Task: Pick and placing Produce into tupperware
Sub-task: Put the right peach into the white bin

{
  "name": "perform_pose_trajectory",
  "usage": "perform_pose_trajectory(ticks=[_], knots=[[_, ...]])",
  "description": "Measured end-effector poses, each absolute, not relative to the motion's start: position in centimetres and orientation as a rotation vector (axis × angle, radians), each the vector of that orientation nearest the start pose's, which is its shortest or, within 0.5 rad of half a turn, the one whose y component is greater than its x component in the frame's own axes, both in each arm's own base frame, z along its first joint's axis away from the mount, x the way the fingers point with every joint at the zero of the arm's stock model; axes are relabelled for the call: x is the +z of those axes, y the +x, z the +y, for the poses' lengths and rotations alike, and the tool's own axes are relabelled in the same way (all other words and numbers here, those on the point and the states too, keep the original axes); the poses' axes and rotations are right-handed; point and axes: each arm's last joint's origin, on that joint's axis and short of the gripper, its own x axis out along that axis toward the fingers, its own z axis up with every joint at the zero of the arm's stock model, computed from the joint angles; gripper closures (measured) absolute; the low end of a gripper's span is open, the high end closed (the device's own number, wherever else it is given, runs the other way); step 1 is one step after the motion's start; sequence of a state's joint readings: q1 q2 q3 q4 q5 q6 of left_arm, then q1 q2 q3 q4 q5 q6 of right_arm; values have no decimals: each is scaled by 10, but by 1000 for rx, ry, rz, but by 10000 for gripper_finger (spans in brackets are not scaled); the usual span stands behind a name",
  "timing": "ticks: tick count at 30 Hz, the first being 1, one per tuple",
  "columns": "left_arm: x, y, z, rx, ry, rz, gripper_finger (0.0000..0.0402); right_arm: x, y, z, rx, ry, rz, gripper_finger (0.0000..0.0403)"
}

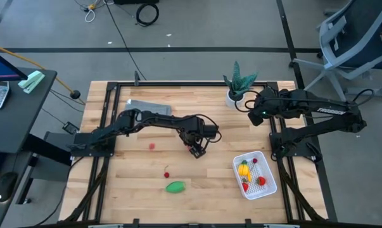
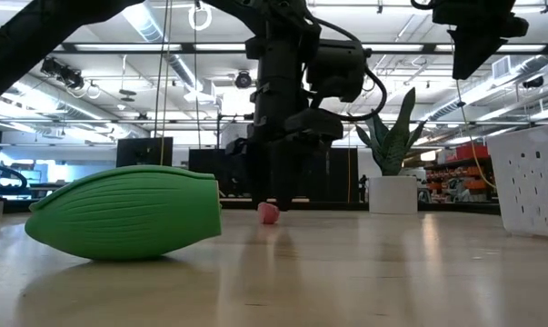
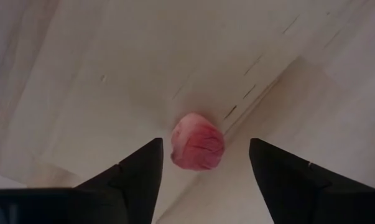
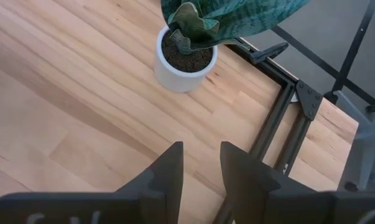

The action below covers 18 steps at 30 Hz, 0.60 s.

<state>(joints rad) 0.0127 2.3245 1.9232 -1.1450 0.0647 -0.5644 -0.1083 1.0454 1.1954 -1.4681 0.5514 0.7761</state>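
Note:
My left gripper [image 1: 197,151] [image 3: 206,152] points down at mid-table, open. A pink-red piece of produce [image 3: 198,142] [image 2: 269,213] rests on the wood between its fingers, which stand on either side without touching it. Another pink piece [image 1: 152,145], a small red one [image 1: 166,173] and the green oval [image 1: 175,187] [image 2: 124,211] lie loose on the table. The white tupperware [image 1: 267,185] [image 2: 533,182] at the right holds yellow and red pieces. My right gripper [image 1: 254,114] [image 4: 201,155] hangs high near the potted plant, narrowly open and holding nothing.
A spiky potted plant [image 1: 238,85] [image 4: 184,59] stands at the far right corner. A grey folded cloth [image 1: 149,106] lies at the far left of the table. Black frame rails [image 1: 108,120] run along the table's left, right and far edges.

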Motion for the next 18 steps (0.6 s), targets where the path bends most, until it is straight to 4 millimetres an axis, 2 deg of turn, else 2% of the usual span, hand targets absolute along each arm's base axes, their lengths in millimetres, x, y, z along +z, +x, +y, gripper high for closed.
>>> perform_pose_trajectory(ticks=[11,18], knots=[[156,453,1,414,-525,1511,170,338,141,-31,-1017,351,997,289],[146,456,-7,427,-532,1518,213,338,141,-31,-1019,354,994,289]])
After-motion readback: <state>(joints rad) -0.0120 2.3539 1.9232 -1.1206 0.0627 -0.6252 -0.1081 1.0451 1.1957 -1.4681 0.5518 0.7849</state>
